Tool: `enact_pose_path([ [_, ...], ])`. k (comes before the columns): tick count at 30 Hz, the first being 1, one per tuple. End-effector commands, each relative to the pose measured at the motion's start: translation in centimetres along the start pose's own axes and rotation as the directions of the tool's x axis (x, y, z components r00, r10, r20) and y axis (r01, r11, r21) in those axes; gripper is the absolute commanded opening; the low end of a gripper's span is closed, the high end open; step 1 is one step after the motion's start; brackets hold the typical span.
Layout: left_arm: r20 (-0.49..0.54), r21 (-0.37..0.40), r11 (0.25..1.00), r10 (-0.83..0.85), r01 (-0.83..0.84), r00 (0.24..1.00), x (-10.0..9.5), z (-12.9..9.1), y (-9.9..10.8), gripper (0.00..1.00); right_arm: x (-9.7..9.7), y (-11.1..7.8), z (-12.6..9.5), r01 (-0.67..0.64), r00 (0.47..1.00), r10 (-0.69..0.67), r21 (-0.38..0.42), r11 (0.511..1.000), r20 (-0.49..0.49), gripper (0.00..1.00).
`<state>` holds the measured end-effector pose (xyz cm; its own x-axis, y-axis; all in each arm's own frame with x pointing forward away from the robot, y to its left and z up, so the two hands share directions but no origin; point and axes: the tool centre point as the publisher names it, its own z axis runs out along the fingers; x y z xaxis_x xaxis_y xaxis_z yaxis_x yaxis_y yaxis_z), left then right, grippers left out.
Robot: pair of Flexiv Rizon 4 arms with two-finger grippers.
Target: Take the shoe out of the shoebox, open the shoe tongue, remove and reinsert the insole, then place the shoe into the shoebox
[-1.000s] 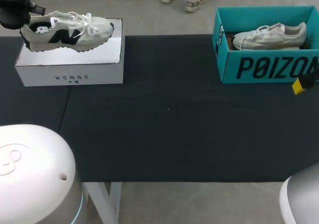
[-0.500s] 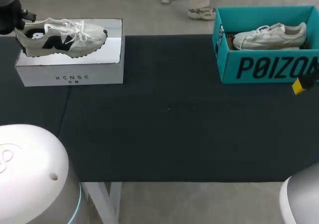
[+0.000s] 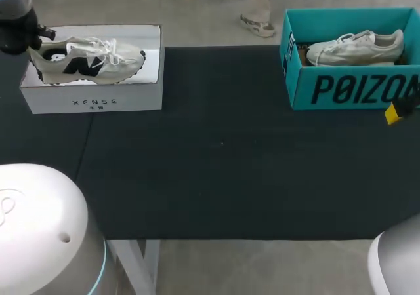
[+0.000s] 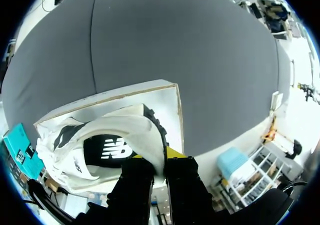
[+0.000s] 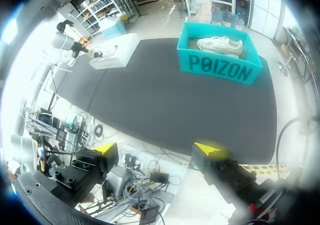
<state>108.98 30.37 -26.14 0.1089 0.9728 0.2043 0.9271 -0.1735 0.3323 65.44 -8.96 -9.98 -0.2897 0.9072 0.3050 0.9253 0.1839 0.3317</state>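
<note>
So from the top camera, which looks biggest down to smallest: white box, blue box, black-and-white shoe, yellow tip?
1. The blue box and white box: about alike; the blue one is cut off.
2. The black-and-white shoe.
3. The yellow tip.

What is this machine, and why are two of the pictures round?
It is a robot with two arms, and each arm ends in a pincer with two yellow-tipped fingers. The square picture comes from a camera up above, looking down on the black table. The round ones come from little cameras on the robot's wrists. On the table sit a white box and a teal box with a pale shoe inside. The left pincer is pinching the heel of a grey-and-black sneaker, holding it at the white box. The right pincer is open and holds nothing; it hangs out past the table's edge.
</note>
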Motion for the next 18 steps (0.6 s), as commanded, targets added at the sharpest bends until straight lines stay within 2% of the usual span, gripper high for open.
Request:
enact_pose_path([
  [1,0.018,0.006,1.000,0.010,-0.010,1.000,-0.1,1.0,0.2,0.00,0.0,0.3,0.0,-0.001,1.000,0.001,0.008,1.000,0.000,1.00],
  [10,0.009,0.021,0.999,0.031,-0.031,0.999,-0.7,2.2,-1.5,0.00,0.0,0.3,0.0,-0.001,1.000,0.001,0.008,1.000,0.000,1.00],
  [18,0.015,0.036,0.998,0.042,-0.043,0.999,-1.1,3.4,-2.2,0.00,0.0,0.3,0.0,-0.001,1.000,0.001,0.008,1.000,0.000,1.00],
])
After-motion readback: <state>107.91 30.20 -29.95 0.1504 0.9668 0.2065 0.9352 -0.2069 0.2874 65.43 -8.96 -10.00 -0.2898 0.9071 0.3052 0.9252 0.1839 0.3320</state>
